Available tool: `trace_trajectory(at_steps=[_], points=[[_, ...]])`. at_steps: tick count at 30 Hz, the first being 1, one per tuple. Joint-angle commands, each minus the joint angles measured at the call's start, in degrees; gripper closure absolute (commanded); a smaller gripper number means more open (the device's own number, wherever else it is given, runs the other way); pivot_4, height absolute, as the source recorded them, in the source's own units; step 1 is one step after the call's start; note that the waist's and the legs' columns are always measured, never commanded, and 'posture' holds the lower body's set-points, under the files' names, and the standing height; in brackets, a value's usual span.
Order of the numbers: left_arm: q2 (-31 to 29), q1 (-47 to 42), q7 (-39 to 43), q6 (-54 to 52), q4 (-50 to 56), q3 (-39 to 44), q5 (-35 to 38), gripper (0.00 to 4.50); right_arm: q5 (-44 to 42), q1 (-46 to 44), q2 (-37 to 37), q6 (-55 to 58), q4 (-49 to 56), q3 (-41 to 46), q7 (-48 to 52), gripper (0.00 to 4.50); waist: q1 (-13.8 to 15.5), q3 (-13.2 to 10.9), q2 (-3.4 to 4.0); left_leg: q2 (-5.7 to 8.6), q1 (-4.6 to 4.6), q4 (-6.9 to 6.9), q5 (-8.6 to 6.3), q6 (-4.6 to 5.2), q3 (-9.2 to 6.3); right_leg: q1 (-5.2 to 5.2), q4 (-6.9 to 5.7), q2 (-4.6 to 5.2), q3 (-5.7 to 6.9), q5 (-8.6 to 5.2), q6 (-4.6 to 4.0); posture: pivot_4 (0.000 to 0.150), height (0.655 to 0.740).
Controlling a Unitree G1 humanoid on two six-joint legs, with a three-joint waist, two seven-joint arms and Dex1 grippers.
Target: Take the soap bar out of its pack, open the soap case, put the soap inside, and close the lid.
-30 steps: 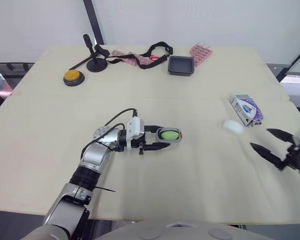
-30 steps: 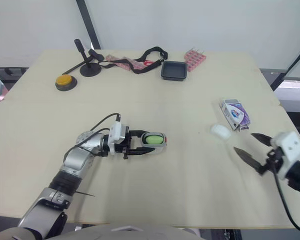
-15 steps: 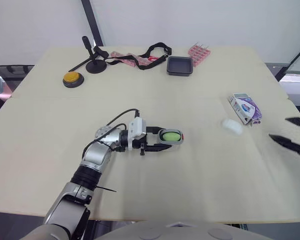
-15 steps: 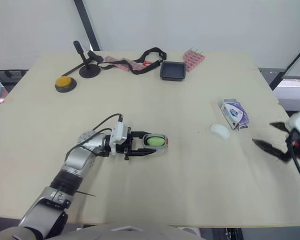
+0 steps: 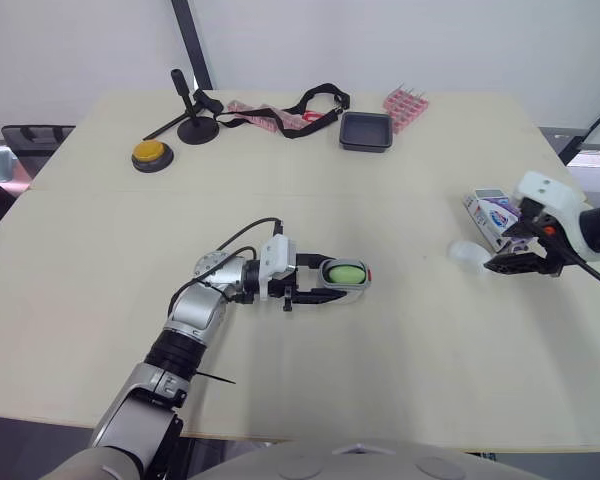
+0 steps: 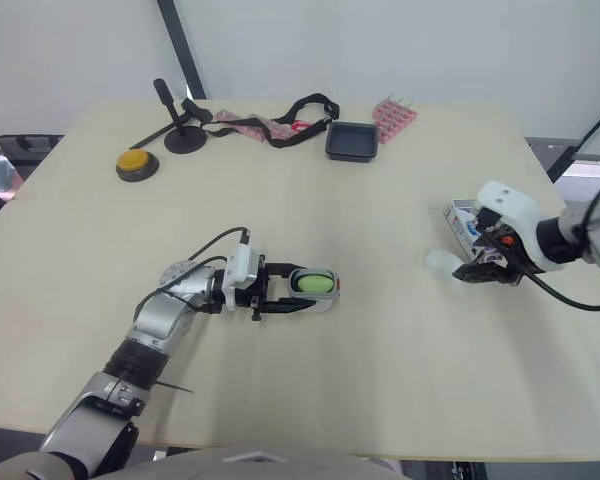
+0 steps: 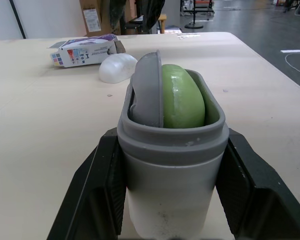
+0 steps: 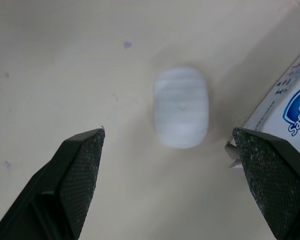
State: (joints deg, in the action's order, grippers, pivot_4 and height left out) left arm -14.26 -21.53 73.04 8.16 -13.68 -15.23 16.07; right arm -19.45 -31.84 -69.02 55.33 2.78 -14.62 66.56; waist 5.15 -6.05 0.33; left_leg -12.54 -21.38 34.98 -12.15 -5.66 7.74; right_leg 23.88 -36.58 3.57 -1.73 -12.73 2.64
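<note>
Left eye view, table point(image 5: 100, 250): pale wood, carried every task item.
Left gripper point(image 5: 328, 278): fingers clamped on both sides of the soap case, near table centre.
Right gripper point(image 8: 168, 131): fingers spread wide, poised over the white soap bar, not touching it.
Soap pack point(image 5: 488, 213): lay flat by the table's right edge, end flap torn open.
Soap case point(image 7: 170, 165): grey, open, lid point(image 7: 147, 90) tilted inside.
White soap bar point(image 8: 181, 107): bare on the table, just beside the pack.
Green bar point(image 7: 182, 97): sat inside the case.
</note>
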Motion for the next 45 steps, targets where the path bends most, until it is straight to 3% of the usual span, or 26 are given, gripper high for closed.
trace_trajectory(at_steps=[1,27,34,45], points=[[-0.1,0.2,-0.2,0.2,1.6,-0.4,0.3,2.59,3.6,-3.6,2.4,0.0,-2.3,-3.5,0.5,0.10,0.0,0.0,0.01,0.01,0.00,0.00,0.00,0.00,0.04,0.04,-0.02,0.01,0.02,0.00,0.00,0.150,0.7400],[-0.6,0.9,-1.9,-1.7,3.4,-0.3,0.6,2.59,14.2,-8.7,11.8,-6.8,-15.7,-9.6,4.2,0.10,0.2,0.0,0.01,-0.01,0.02,0.02,0.00,0.00,0.38,0.17,-0.20,0.01,-0.08,0.00,0.00,0.150,0.7400],[-0.9,1.1,-2.2,-2.3,4.0,-0.3,0.6,2.59,15.1,-8.7,12.4,-7.0,-16.4,-9.1,4.7,2.24,0.2,0.0,0.01,-0.02,0.01,0.02,0.01,0.01,0.42,0.19,-0.22,0.01,-0.09,0.01,0.00,0.150,0.7400],[-0.8,1.0,-2.3,-2.9,4.0,-0.4,0.6,2.59,16.6,-8.8,12.0,-7.8,-15.6,-8.7,5.3,2.24,0.1,0.0,0.00,-0.04,0.02,0.03,0.01,0.01,0.46,0.20,-0.23,0.01,-0.10,0.00,0.00,0.150,0.7400]])
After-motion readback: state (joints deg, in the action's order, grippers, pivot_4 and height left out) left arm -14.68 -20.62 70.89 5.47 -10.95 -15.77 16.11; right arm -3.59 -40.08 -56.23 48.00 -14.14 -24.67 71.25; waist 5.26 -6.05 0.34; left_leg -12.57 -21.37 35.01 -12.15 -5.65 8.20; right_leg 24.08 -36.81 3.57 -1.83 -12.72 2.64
